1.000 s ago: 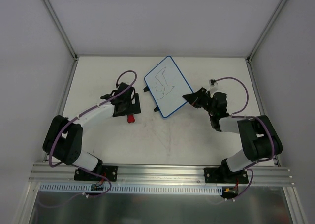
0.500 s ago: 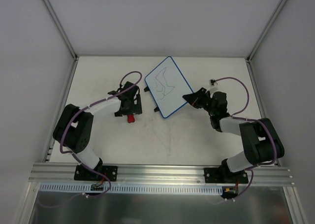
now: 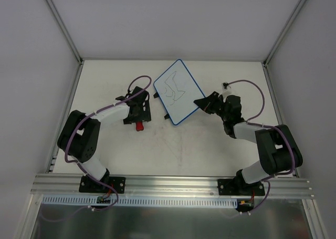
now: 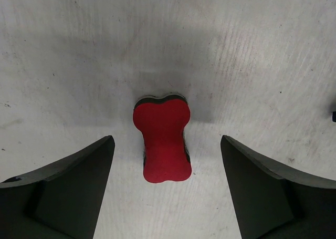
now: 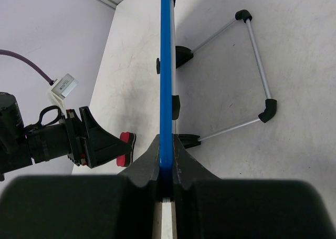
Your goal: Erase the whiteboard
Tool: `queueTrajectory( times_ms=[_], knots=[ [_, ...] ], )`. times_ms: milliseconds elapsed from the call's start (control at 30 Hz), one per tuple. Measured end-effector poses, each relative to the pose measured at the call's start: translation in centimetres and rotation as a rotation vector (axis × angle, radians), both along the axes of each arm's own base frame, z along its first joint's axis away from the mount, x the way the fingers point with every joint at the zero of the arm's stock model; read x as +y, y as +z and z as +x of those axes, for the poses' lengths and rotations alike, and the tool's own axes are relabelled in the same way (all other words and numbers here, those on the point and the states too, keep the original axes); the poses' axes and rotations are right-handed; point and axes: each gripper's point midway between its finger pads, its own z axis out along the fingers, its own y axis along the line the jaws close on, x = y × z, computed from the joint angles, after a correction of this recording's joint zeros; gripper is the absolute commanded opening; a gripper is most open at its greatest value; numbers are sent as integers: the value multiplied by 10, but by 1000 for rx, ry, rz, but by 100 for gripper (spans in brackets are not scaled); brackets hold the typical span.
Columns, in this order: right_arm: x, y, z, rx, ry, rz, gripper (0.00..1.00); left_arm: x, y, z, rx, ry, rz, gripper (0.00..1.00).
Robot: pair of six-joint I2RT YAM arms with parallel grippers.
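I am at the pick-up step: my left tool (image 3: pixel 138 119) hangs low over the red eraser (image 4: pixel 161 139), jaws apart on either side of it and gripping nothing, wrist pointing down at the desk (image 3: pixel 210 149). Next, I judge, I must close squarely on the eraser and carry it to the scribbles. My right tool (image 5: pixel 166 160) is clenched on the blue rim of the whiteboard (image 3: pixel 177 92), which sits toward the back of the desk between the arms.

Shows a white table (image 3: pixel 178 149), scuffed with grey marks. Boxed in on three sides by plain pale walls (image 3: pixel 173 18), slim metal posts (image 3: pixel 59 21) at the back corners. Ends near in an aluminium rail (image 3: pixel 173 184). Lit softly, evenly.
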Motion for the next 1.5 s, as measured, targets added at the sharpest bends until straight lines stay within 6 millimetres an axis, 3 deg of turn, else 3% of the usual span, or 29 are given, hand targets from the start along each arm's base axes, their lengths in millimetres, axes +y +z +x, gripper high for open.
queueTrajectory(
  times_ms=[400, 500, 800, 967, 1167, 1300, 1333, 1500],
  knots=[
    [2, 0, 3, 2, 6, 0, 0, 0, -5, -3, 22, 36, -5, 62],
    [2, 0, 4, 1, 7, 1, 0, 1, -10, -6, 46, 40, 6, 50],
    [2, 0, 4, 1, 8, 0, 0, 3, -18, -9, 83, 45, 26, 47],
    [3, 0, 4, 1, 10, 1, 0, 3, -18, -9, 84, 46, 28, 57],
    [3, 1, 4, 0, 11, 1, 0, 3, -17, -9, 84, 46, 28, 58],
    [3, 0, 4, 1, 11, 1, 0, 2, -14, -7, 77, 46, 25, 53],
    [3, 0, 4, 1, 11, 2, 0, 2, -13, -6, 75, 46, 24, 47],
    [3, 0, 4, 1, 11, 2, 0, 1, -10, -3, 67, 44, 21, 37]
  ],
)
